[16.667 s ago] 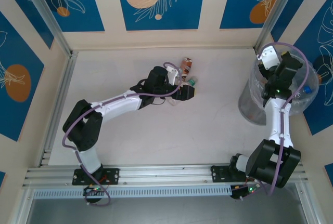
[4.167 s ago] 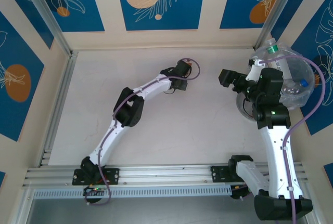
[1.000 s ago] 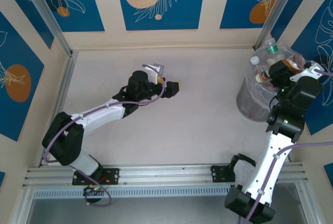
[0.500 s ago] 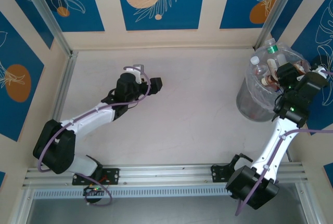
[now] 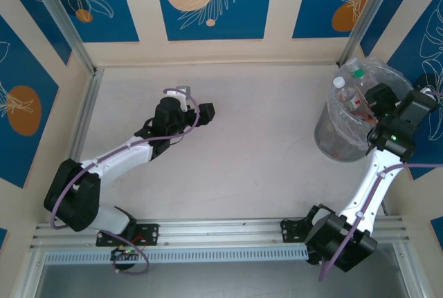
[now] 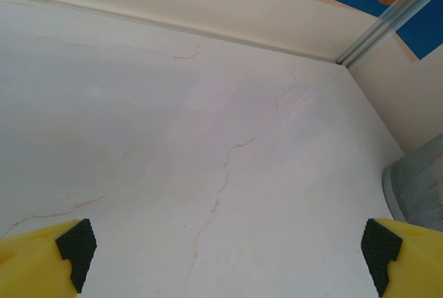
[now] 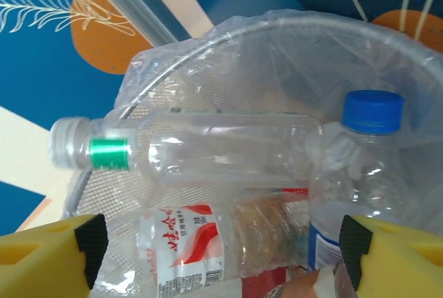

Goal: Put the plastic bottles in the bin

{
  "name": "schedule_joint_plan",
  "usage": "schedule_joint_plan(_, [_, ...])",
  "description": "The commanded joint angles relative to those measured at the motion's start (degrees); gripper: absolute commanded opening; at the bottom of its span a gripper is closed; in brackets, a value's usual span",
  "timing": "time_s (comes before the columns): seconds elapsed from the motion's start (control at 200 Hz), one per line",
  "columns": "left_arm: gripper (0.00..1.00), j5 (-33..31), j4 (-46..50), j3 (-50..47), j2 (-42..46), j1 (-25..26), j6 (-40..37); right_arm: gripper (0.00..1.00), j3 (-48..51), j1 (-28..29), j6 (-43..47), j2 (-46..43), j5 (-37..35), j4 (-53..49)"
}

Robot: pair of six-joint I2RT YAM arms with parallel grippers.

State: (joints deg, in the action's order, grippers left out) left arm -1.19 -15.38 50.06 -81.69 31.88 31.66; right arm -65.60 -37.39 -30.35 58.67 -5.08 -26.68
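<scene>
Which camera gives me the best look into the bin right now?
Right wrist: it looks straight into the bin, with the bottles plain inside. Top external shows the bin whole but small, the right arm over part. Left wrist catches a sliver of its mesh wall.

pale, faintly cracked table [image 5: 263,160]; blue leaf-patterned wall panels [image 5: 242,7]; metal rail [image 5: 221,232] at near edge.

One bin [image 5: 331,142], at 3 o'clock on the one table [image 5: 263,166]. Three bottles countable inside it: one green-banded bottle [image 7: 208,149], one blue-capped bottle [image 7: 360,173], one red-labelled bottle [image 7: 197,246]; any beneath are too hidden to count. Two arms: left arm [image 5: 124,153], right arm [image 5: 370,187].
</scene>
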Motion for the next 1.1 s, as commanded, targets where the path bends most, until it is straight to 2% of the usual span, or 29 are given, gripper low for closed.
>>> schedule_joint_plan(0.0, [1.00, -1.01, 0.44, 0.12, 0.26, -0.68, 1.10, 0.92, -2.42, 1.26, 1.76, -1.31, -6.09, -2.71])
schedule_joint_plan(0.115, [1.00, -2.19, 0.42, -0.20, 0.59, -0.83, 1.43, 1.00, -3.16, 3.74, 3.16, -2.80, -9.24, -2.72])
schedule_joint_plan(0.23, [1.00, -6.21, 1.60, -0.73, 1.69, -1.59, 1.99, 0.99, -3.92, 8.60, 5.32, -4.69, -9.89, -2.86])
schedule_joint_plan(0.41, [1.00, -12.76, 6.52, -1.91, 5.16, -3.97, 0.86, 0.99, -3.15, 19.82, 8.65, -6.89, -11.12, -0.41])
schedule_joint_plan(0.585, [1.00, -20.59, 11.31, -3.87, 9.68, -6.82, -3.29, 0.99, 0.00, 28.96, 13.57, -5.52, -3.74, 5.78])
schedule_joint_plan(0.7, [1.00, -29.84, 8.23, -8.22, 12.95, -8.23, -8.00, 0.99, 4.58, 34.17, 17.52, -3.83, -0.72, 11.84])
schedule_joint_plan(0.795, [1.00, -35.60, 9.95, -9.41, 14.01, -11.11, -12.58, 0.99, 9.68, 36.78, 18.65, -2.78, 4.81, 17.53])
schedule_joint_plan(0.92, [1.00, -37.67, 10.45, -11.29, 13.87, -16.60, -16.58, 0.99, 16.77, 40.03, 22.62, -0.36, 9.33, 23.15])
schedule_joint_plan(1.095, [1.00, -39.51, 3.83, -15.39, 10.32, -21.16, -21.73, 0.99, 25.61, 41.78, 27.45, 4.05, 9.39, 29.26])
